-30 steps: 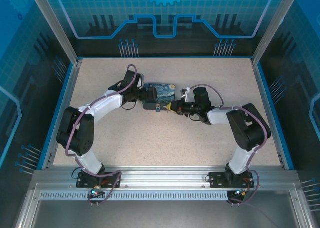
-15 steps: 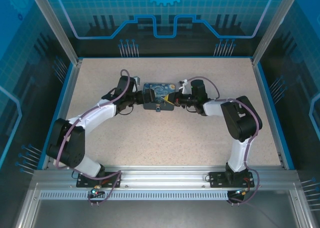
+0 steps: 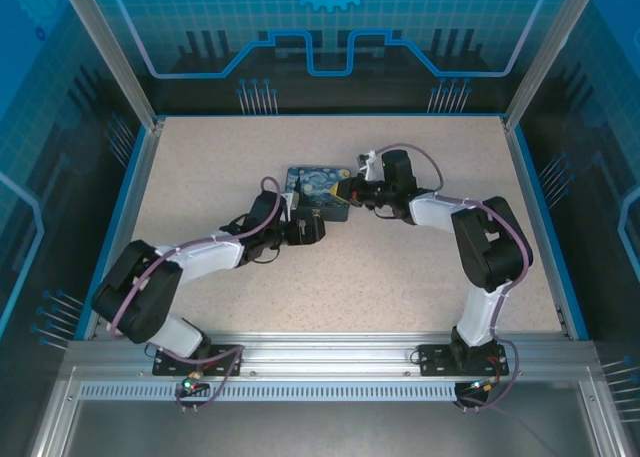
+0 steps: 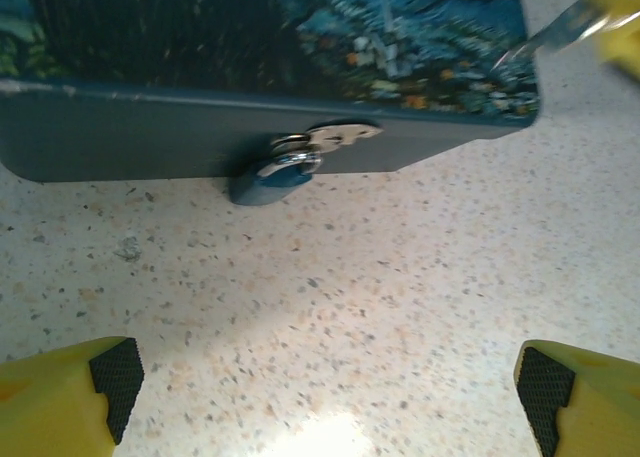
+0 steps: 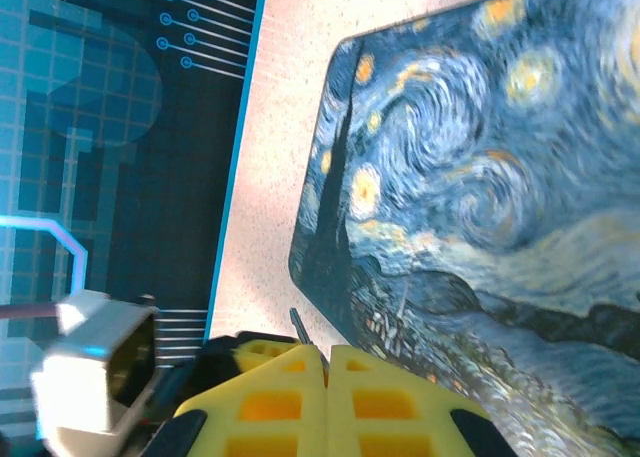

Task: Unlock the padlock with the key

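Now the left fingers (image 4: 62, 399), wide apart and empty, have pulled back to face the padlock (image 4: 274, 178), hanging on the tin (image 4: 150, 137) just ahead of them, while the right fingers (image 5: 285, 402) stay clamped on the key (image 5: 297, 326), so probably a left grip on the padlock comes next.

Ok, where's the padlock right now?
In the left wrist view, upper centre: the padlock hangs from the hasp on the tin's side wall, ahead of the open left gripper.
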Controlling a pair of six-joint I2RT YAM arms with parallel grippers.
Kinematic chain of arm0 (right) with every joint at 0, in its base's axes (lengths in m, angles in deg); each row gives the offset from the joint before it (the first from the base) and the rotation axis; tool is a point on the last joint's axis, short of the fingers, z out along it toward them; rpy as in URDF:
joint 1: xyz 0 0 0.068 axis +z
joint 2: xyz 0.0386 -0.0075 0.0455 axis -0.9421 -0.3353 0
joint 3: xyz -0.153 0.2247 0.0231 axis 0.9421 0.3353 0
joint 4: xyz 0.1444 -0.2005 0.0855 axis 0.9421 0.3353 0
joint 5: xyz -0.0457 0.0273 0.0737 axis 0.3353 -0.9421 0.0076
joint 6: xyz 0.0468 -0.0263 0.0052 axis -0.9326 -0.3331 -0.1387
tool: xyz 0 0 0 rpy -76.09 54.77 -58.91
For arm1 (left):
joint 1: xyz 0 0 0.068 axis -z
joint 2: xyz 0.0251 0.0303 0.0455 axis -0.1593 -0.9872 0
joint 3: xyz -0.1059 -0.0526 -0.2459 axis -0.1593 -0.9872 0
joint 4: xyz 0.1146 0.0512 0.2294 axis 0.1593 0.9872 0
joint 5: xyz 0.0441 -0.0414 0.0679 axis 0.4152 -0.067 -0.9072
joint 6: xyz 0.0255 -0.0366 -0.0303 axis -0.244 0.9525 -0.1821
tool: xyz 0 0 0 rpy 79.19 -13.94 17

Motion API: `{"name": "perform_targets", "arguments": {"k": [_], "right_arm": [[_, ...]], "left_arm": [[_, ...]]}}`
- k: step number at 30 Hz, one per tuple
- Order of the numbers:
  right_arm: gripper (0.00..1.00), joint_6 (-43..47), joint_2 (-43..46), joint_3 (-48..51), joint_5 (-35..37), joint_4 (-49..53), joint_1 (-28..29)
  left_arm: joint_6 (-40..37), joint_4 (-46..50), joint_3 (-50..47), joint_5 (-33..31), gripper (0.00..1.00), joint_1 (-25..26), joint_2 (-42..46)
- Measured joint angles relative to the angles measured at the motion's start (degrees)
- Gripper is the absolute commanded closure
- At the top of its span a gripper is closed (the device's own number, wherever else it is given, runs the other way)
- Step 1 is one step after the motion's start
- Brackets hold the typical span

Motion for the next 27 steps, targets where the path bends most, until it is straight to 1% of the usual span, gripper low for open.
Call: {"name": "perform_targets", "arguments": {"k": [4,10,14,19,27], "right_arm": [[1.0,1.07,0.26,-1.6,1.79,3.21,-0.28],[1.0,1.75,0.26,-2.71,4.59,7.56,-0.48],[1.0,1.95,0.24,-3.13,5.92,9.11,-0.68],[1.0,1.92,0.13,-3.23,6.32,10.21,-0.68],[1.0,1.92,-0.39,-3.41,6.49,10.95,-0.66]], "left_arm": [[-0.63,-7.56,-1.18,0.11,0.09,0.0,-4.13],[-3.65,-14.95,-1.18,0.31,0.15,0.0,-7.69],[-5.79,-17.92,-1.16,0.17,0.2,0.0,-9.62],[-8.09,-21.68,-1.16,-0.11,0.23,0.0,-12.44],[-11.19,-24.96,-1.09,-0.79,0.26,0.0,-14.82]]}}
